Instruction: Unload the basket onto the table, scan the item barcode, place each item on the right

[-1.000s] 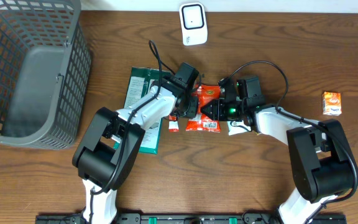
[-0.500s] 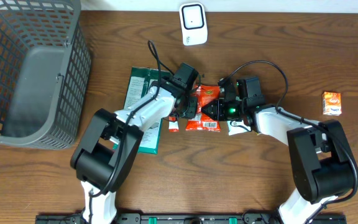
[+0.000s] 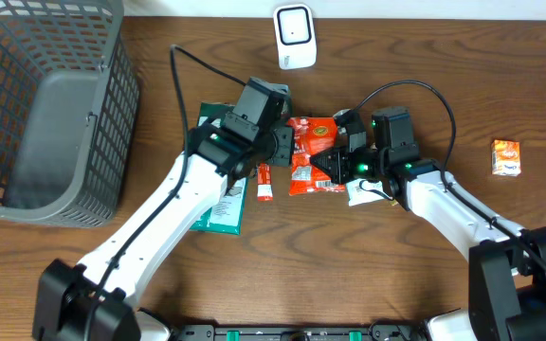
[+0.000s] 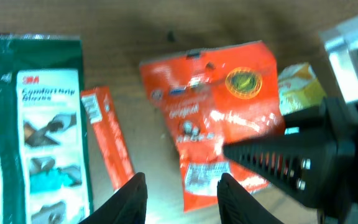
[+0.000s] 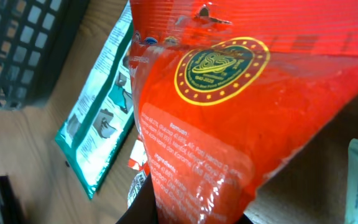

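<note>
The right tool (image 3: 337, 169) is clamped on the right edge of the red snack bag (image 3: 311, 156), at the middle of the counter (image 3: 444, 85); the left tool (image 4: 182, 190) hovers over its left side, fingers apart, empty.

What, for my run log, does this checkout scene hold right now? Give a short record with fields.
red snack bag: mid-table, printed side up
right fingers: shut on the bag's edge
left fingers: open, above the bag, holding nothing
scanner: white, at the far edge beyond the bag
green glove pack: flat, left of the bag
thin red sachet: between pack and bag
basket: grey, far left
small orange box: far right, alone
</note>
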{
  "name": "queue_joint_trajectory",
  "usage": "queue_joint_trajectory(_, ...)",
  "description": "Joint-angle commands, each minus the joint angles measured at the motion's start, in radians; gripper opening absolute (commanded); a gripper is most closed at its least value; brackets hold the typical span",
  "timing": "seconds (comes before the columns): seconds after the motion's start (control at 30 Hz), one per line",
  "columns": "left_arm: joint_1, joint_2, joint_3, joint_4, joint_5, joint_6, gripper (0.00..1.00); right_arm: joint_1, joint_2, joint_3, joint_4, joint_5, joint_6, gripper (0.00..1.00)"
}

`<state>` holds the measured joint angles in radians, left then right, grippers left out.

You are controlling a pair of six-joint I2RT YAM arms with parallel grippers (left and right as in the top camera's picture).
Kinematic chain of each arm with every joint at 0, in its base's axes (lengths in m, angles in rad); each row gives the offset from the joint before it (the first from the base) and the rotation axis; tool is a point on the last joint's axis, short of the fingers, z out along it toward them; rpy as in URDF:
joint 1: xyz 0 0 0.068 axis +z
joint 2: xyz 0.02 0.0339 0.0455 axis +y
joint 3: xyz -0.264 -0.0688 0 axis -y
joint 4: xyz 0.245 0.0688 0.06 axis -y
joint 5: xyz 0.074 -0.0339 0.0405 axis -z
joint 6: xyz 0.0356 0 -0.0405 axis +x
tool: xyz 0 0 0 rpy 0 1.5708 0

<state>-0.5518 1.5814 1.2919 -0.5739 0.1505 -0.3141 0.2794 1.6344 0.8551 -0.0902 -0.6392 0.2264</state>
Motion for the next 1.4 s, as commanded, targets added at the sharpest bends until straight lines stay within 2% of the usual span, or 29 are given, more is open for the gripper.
queue_joint_trajectory(0.0,0.003,-0.010,0.004,-0.072,-0.014,0.005,0.39,0.010,-0.012,-0.001,-0.033,0.032,0.195,0.01)
queue_joint_trajectory(0.13,0.003,0.000,0.003,-0.132,-0.013,0.005,0.39,0.023,0.007,-0.003,-0.100,0.145,0.372,0.04)
queue_joint_trajectory(0.27,0.003,0.007,-0.010,-0.144,-0.013,0.005,0.39,0.057,0.045,-0.008,-0.093,0.205,0.471,0.07)
queue_joint_trajectory(0.33,0.003,0.011,-0.018,-0.144,-0.013,0.005,0.39,0.077,0.064,-0.008,-0.079,0.204,0.496,0.13)
queue_joint_trajectory(0.47,0.003,0.035,-0.032,-0.144,-0.003,-0.006,0.39,0.109,0.079,-0.008,-0.071,0.217,0.499,0.26)
queue_joint_trajectory(0.5,0.002,0.047,-0.032,-0.144,0.006,-0.006,0.39,0.116,0.079,-0.008,-0.071,0.228,0.499,0.31)
queue_joint_trajectory(0.57,0.001,0.077,-0.032,-0.143,0.042,-0.006,0.35,0.119,0.079,-0.008,-0.067,0.231,0.499,0.55)
queue_joint_trajectory(0.63,0.000,0.111,-0.032,-0.142,0.074,-0.006,0.29,0.119,0.079,-0.008,-0.062,0.233,0.498,0.59)
queue_joint_trajectory(0.73,0.000,0.167,-0.032,-0.142,0.119,-0.005,0.20,0.109,0.079,-0.008,-0.048,0.256,0.498,0.60)
queue_joint_trajectory(0.9,0.000,0.221,-0.032,-0.140,0.130,-0.005,0.19,0.097,0.079,-0.008,-0.002,0.272,0.427,0.61)
queue_joint_trajectory(1.13,-0.002,0.276,-0.032,-0.113,0.130,-0.006,0.20,0.097,0.091,-0.008,0.021,0.283,0.401,0.60)
queue_joint_trajectory(1.37,-0.016,0.343,-0.032,-0.114,0.208,-0.005,0.21,0.097,0.172,-0.008,0.077,0.260,0.373,0.58)
